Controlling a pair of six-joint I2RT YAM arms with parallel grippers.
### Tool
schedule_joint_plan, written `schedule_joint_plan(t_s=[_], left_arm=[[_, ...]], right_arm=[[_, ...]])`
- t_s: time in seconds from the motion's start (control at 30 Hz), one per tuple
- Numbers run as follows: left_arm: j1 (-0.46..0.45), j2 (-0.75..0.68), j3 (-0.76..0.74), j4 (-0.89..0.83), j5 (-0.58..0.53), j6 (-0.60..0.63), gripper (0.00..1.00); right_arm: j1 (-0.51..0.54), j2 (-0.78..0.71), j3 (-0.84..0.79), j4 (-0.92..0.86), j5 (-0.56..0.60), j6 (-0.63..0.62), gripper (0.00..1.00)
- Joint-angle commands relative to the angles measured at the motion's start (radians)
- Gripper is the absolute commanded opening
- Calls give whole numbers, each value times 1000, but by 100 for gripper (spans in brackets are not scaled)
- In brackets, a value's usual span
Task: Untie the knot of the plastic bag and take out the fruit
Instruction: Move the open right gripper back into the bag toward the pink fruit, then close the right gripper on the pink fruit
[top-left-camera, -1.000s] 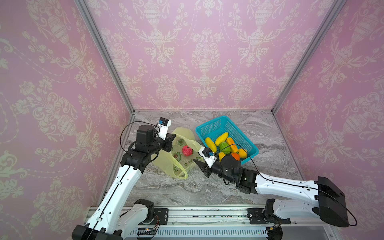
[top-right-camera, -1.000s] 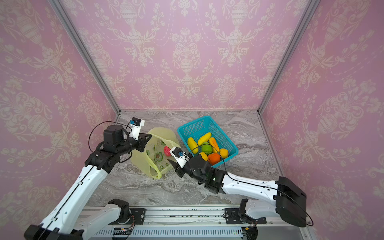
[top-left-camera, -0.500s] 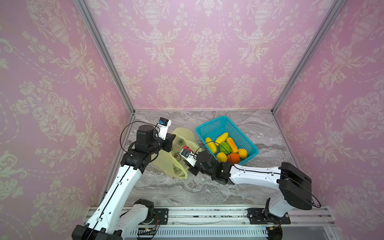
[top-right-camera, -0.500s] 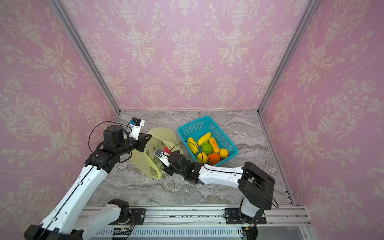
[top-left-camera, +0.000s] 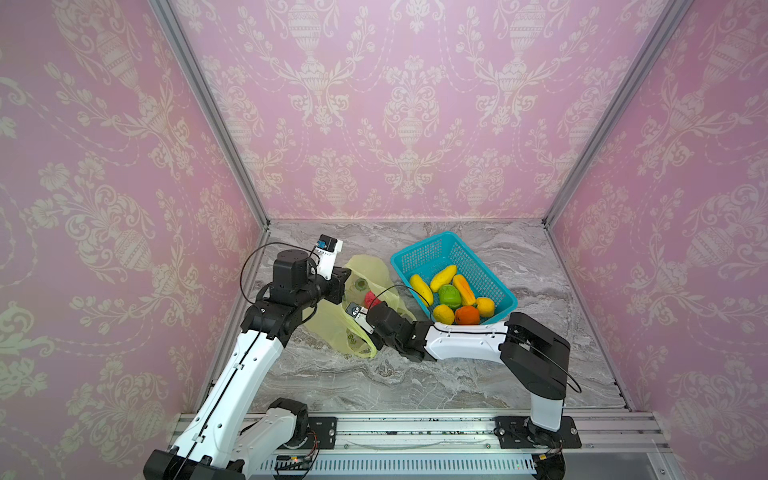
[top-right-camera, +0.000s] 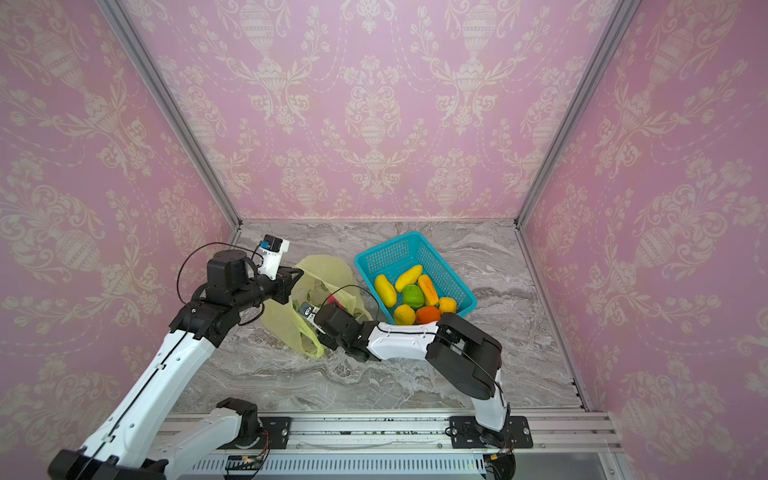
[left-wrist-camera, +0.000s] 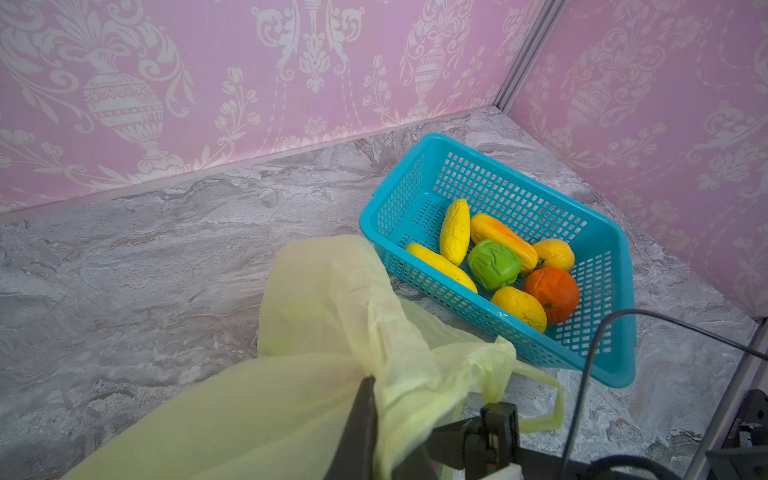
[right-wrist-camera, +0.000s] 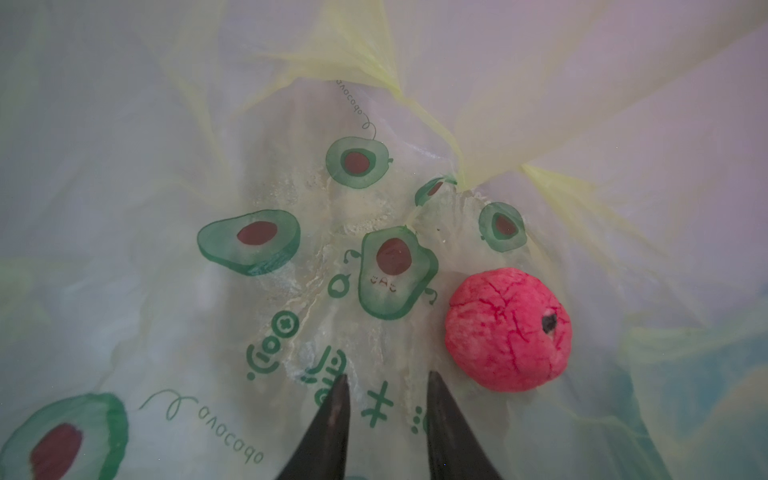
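The yellow-green plastic bag (top-left-camera: 368, 268) (top-right-camera: 322, 270) lies left of the basket with its mouth held up. My left gripper (left-wrist-camera: 374, 386) is shut on a bunched edge of the bag (left-wrist-camera: 324, 316). My right gripper (right-wrist-camera: 386, 380) reaches inside the bag (right-wrist-camera: 291, 208), open, with nothing between its fingers. One pink-red fruit (right-wrist-camera: 509, 328) (top-left-camera: 371, 298) rests on the bag's floor just beside a fingertip, not touching. The knot is out of view; a loose handle loop (left-wrist-camera: 544, 399) hangs free.
A teal mesh basket (top-left-camera: 419, 245) (top-right-camera: 386, 245) (left-wrist-camera: 436, 139) stands right of the bag, holding several yellow, orange and green fruit (top-left-camera: 449, 296). My right forearm (top-left-camera: 465, 338) lies across the marble floor in front of the basket. Pink walls enclose three sides.
My right gripper has swung left, away from the basket's near corner, and gone into the bag's mouth. The left gripper has kept its hold and place.
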Motion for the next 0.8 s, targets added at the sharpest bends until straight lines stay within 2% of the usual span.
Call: schedule_joint_plan(t_s=[0.0, 0.1, 0.33, 0.43, 0.57, 0.77], left_arm=[[4, -3, 35, -14, 1, 11, 10], [3, -4, 33, -14, 13, 12, 10], [4, -9, 23, 24, 193, 3, 10], [3, -13, 16, 42, 247, -7, 10], [1, -11, 15, 44, 243, -9, 10], [2, -11, 15, 45, 239, -10, 10]], right_arm=[[1, 65, 100, -78, 117, 5, 40], [1, 126, 189, -145, 211, 39, 51], [-1, 253, 394, -327, 390, 149, 78], [-4, 288, 449, -384, 426, 180, 84], [-37, 316, 477, -436, 379, 230, 87], [-112, 337, 446, -408, 196, 300, 85]])
